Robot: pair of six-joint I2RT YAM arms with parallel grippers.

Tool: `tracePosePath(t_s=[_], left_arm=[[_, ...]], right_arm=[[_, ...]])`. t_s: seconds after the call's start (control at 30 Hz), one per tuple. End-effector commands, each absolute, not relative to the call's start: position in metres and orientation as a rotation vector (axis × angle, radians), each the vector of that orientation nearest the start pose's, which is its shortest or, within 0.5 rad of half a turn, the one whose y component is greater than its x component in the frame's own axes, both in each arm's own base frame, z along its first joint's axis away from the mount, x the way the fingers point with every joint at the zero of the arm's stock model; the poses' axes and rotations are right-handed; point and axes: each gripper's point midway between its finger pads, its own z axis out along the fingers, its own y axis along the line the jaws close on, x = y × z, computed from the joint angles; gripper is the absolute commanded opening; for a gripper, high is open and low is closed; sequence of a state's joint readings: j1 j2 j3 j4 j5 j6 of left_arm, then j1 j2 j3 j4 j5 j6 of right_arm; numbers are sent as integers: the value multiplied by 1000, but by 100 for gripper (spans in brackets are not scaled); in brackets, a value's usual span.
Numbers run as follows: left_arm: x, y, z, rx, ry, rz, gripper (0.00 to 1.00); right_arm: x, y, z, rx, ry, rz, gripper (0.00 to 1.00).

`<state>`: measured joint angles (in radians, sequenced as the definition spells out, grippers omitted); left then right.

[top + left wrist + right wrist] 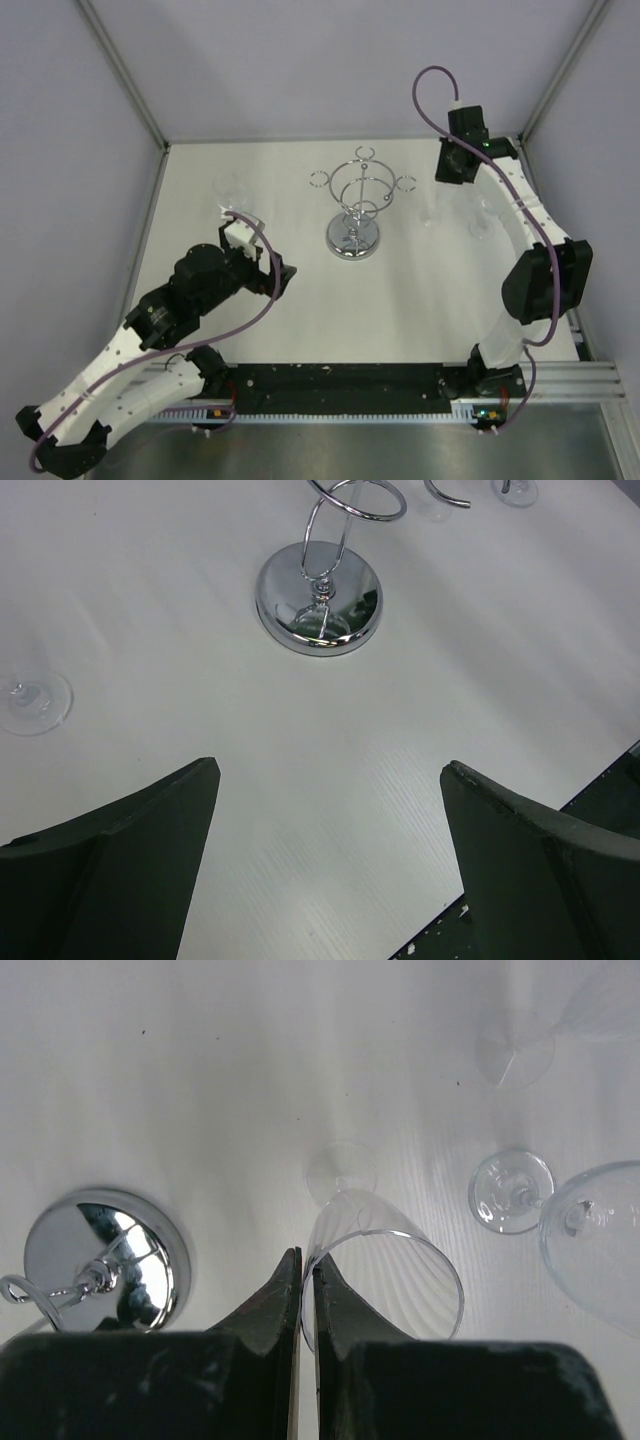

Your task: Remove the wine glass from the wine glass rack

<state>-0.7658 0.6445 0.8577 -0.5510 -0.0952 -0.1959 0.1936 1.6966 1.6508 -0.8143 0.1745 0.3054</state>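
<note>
The white table (420, 300) is lit evenly from above; shadows are faint. Glare is seen on the mirrored base of the wine glass rack (318, 598) ahead of the left gripper (330, 768). The clear wine glass (385, 1275) at the right gripper (307, 1257) is rendered faint; its fingers (250, 1340) are shown dark and soft.

Wine glass rack (318, 598) — arms cut off by the frame edge in both wrist views.
Left-side glass (30, 700) — only its foot shows in the left wrist view; overhead, a faint outline.
Round-bowled glass (598, 1245) — cut by the right edge.
Tall glass (385, 1275) — near rim hidden behind the right gripper (306, 1262); pinched between its fingers.
</note>
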Motion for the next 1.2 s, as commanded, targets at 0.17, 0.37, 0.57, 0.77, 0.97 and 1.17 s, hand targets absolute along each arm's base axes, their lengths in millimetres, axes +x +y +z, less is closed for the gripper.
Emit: tracePosePath(t_s=[0.17,0.37,0.57,0.77,0.97,1.17], left_arm=[[200,-169,263,471,1872,-524,99],[202,-168,262,465,1876,-515,98],[203,-166,263,456,1872,-512,98],[204,-165,262,450,1876,-505,98],[205,-164,261,446,1880,-501,98],[206,-163,262,440,1878,-498,98]], right_arm=[[452,63,237,189,2343,3,13],[457,66,233,177,2357,5,15],[460,69,231,175,2364,16,18],[461,70,238,180,2347,35,23],[461,72,261,179,2302,65,29],[457,70,295,190,2226,76,41]])
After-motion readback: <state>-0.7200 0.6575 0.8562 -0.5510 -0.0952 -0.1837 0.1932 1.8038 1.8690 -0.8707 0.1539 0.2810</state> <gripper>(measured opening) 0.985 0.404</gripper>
